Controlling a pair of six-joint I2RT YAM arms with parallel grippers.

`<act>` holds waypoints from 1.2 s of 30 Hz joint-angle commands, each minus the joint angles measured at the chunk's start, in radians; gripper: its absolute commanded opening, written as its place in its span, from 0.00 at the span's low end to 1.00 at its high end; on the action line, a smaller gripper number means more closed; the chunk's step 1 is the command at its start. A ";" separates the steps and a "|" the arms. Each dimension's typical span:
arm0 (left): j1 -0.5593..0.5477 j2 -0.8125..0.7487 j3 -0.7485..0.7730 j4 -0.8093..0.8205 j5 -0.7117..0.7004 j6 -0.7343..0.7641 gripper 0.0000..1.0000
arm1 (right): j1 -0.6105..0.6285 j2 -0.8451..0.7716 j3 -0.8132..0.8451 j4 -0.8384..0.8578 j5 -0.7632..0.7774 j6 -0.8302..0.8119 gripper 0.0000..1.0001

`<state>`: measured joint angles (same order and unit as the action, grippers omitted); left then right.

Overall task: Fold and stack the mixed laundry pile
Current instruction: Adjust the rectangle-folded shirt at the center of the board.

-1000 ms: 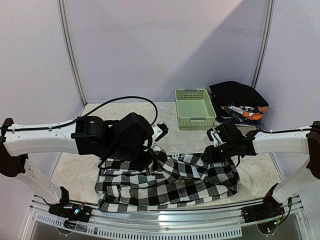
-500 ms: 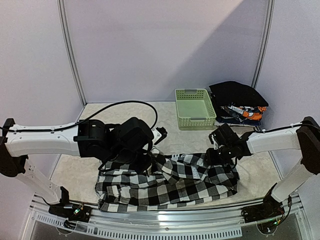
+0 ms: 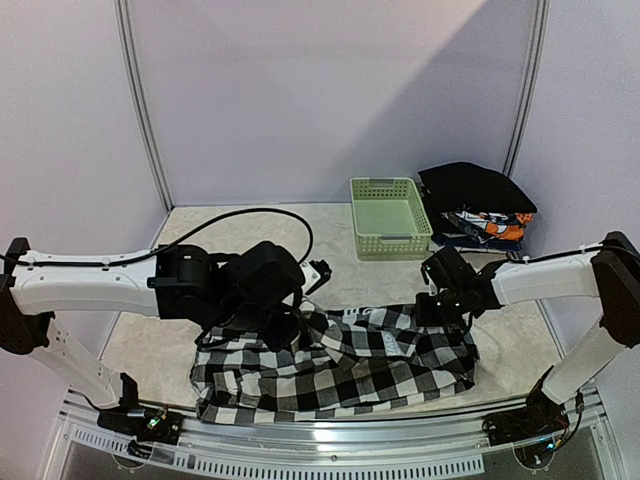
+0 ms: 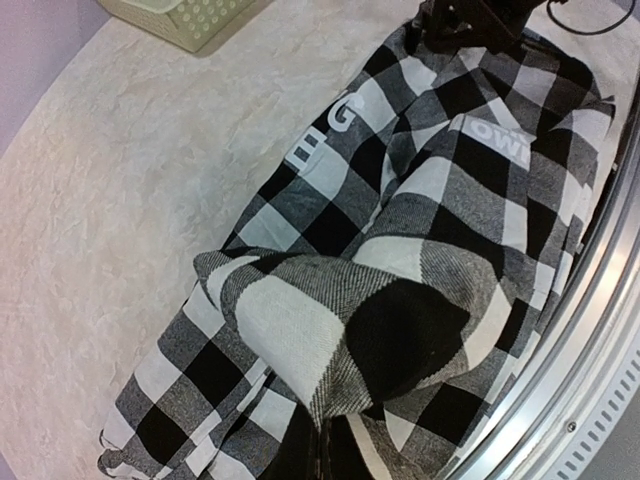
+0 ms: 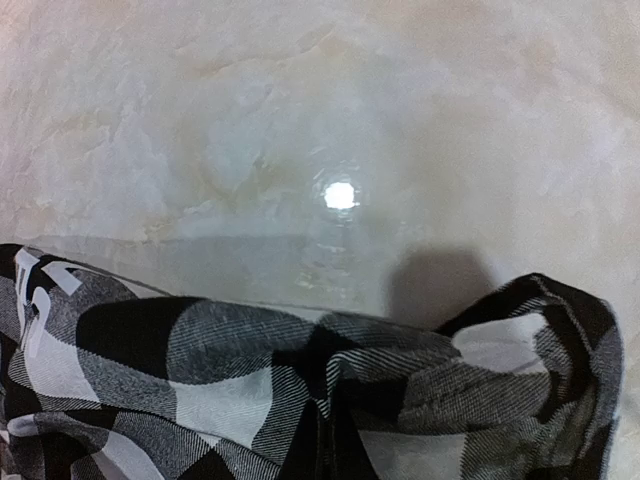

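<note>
The black-and-white checked shirt (image 3: 340,365) with white lettering lies crumpled along the table's front edge. My left gripper (image 3: 285,328) is shut on a raised fold at the shirt's left part; in the left wrist view that fold (image 4: 340,330) bunches up over the closed gripper (image 4: 335,452). My right gripper (image 3: 430,310) is shut on the shirt's far right edge, and in the right wrist view the cloth (image 5: 200,350) gathers into the closed gripper (image 5: 325,445). The rest of the laundry pile sits at the back right: a black cloth (image 3: 475,187) on top of orange-blue-white printed pieces (image 3: 492,226).
A pale green slotted basket (image 3: 390,238) stands at the back, just left of the stacked garments. Its corner (image 4: 180,20) shows in the left wrist view. A black cable (image 3: 240,205) loops over the left arm. The table's metal front rail (image 3: 330,430) runs right beside the shirt.
My right gripper has closed on the shirt's far edge. The left arm has sunk a little toward the table with its fold still held.
</note>
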<state>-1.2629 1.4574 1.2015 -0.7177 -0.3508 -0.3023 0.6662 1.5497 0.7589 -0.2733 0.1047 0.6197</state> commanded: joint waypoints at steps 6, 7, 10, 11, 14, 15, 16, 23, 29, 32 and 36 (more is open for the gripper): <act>-0.002 -0.008 0.035 0.016 -0.022 0.023 0.00 | -0.046 -0.188 -0.039 -0.166 0.197 -0.016 0.00; 0.000 -0.005 0.039 0.016 -0.021 0.023 0.00 | -0.046 -0.206 -0.045 -0.170 0.199 -0.015 0.00; 0.002 0.010 0.057 0.006 -0.012 0.023 0.00 | -0.047 -0.234 -0.057 -0.185 0.188 -0.017 0.00; 0.002 0.016 0.069 -0.002 -0.010 0.022 0.00 | -0.046 -0.224 -0.061 -0.188 0.182 -0.017 0.00; 0.003 0.037 0.099 -0.039 -0.012 0.019 0.00 | -0.047 -0.194 -0.085 -0.175 0.134 -0.010 0.00; 0.005 0.044 0.111 -0.052 -0.012 0.017 0.00 | -0.047 -0.184 -0.097 -0.168 0.108 -0.008 0.00; 0.007 0.050 0.121 -0.069 -0.010 0.017 0.00 | -0.046 -0.181 -0.109 -0.161 0.085 -0.008 0.01; 0.043 0.090 0.182 -0.160 0.066 -0.020 0.00 | -0.046 -0.232 -0.084 -0.243 0.141 0.002 0.29; 0.062 0.155 0.262 -0.205 0.177 -0.054 0.00 | -0.046 -0.335 0.085 -0.328 0.182 -0.075 0.55; 0.096 0.152 0.267 -0.208 0.249 -0.090 0.00 | -0.046 -0.366 0.155 -0.322 0.178 -0.112 0.56; 0.149 0.132 0.240 -0.204 0.333 -0.133 0.00 | -0.046 -0.349 0.161 -0.204 0.088 -0.169 0.56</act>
<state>-1.1725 1.6073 1.4448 -0.8955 -0.1371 -0.3763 0.6250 1.1843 0.9195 -0.5457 0.2527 0.5240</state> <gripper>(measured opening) 0.010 0.561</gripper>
